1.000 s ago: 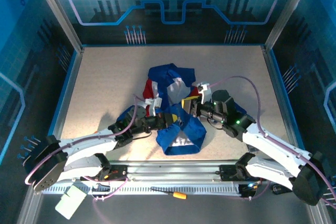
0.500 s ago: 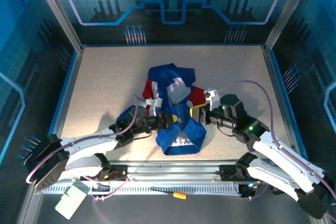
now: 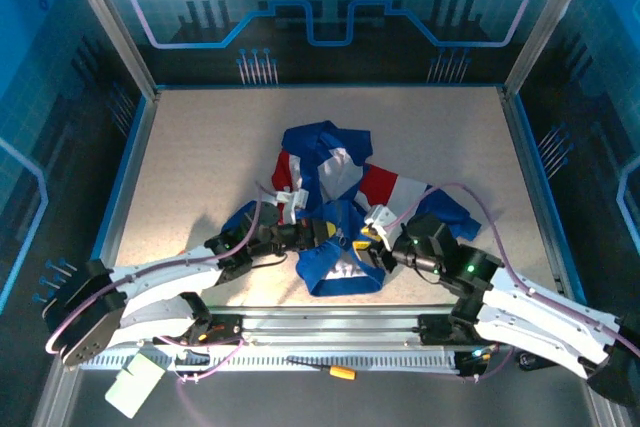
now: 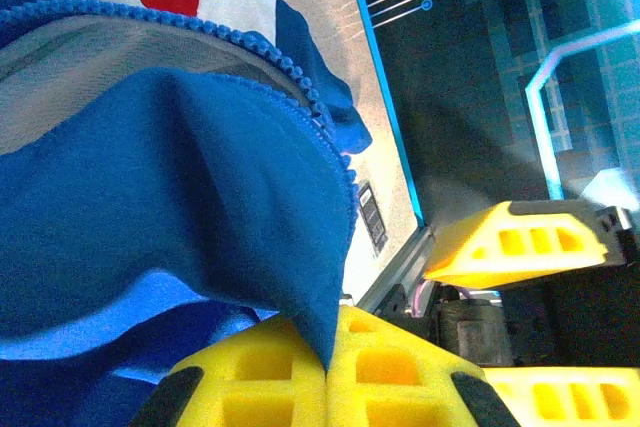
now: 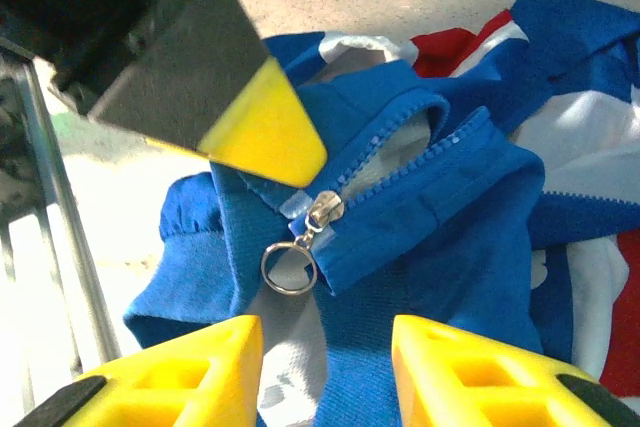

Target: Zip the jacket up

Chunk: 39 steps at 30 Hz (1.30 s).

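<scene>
The left gripper [image 4: 327,365] stays pinched shut on the hem [image 4: 322,297] of the jacket [image 3: 335,172], crumpled mid-way across the table [image 3: 190,147]. The right gripper [image 5: 325,347] has swung down to the near side — a red-and-white banded sleeve [image 3: 400,192] now lies spread out — and hangs open and empty just short of the zipper pull [image 5: 322,212] and its ring [image 5: 289,269], seemingly ready to grasp. No writing is legible.

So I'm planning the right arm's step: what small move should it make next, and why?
Probably ease the right gripper forward and close on the zipper pull ring: its jaws are open with the ring just ahead, while the left gripper pinches the jacket edge beside the slider.
</scene>
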Motion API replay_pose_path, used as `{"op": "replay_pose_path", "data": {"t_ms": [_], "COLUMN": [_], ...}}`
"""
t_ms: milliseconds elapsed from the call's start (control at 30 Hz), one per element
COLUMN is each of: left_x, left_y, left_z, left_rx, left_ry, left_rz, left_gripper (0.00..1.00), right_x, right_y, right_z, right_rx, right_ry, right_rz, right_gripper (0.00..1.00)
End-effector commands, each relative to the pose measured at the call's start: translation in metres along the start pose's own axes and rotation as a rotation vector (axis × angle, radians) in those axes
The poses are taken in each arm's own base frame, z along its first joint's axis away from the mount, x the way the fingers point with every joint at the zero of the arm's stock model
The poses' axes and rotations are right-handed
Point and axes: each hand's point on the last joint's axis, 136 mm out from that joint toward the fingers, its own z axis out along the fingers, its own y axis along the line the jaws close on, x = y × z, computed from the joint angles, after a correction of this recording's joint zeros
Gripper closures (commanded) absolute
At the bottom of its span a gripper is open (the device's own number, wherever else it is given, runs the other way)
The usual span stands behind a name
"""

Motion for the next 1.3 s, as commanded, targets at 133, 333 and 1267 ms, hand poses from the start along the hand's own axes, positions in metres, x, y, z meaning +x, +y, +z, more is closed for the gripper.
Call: {"op": "replay_pose_path", "data": {"t_ms": [133,333,1267], "left_x": [0.0,0.001,-0.003], "left_y": [-0.011,-0.012,-0.021], "left_z": [-0.006,-0.008,-0.01], "left_rx": [0.031,0.036,0.075], "left_ry": [0.037,0.052,0.074], "left_rz": [0.005,-0.015,-0.072], "left_gripper": [1.0,1.0,1.0], "right_x": [-0.003,-0.005,-0.015], "right_y": [-0.01,-0.011,-0.013], "right_z": [0.014,0.026,0.05], "right_rx": [0.104,0.116,0.197], "right_ry": [-0.073,-0.09,-0.092], "right_rz": [-0.235,-0.363,-0.547], "right_gripper": [0.6,0.6,0.66]}}
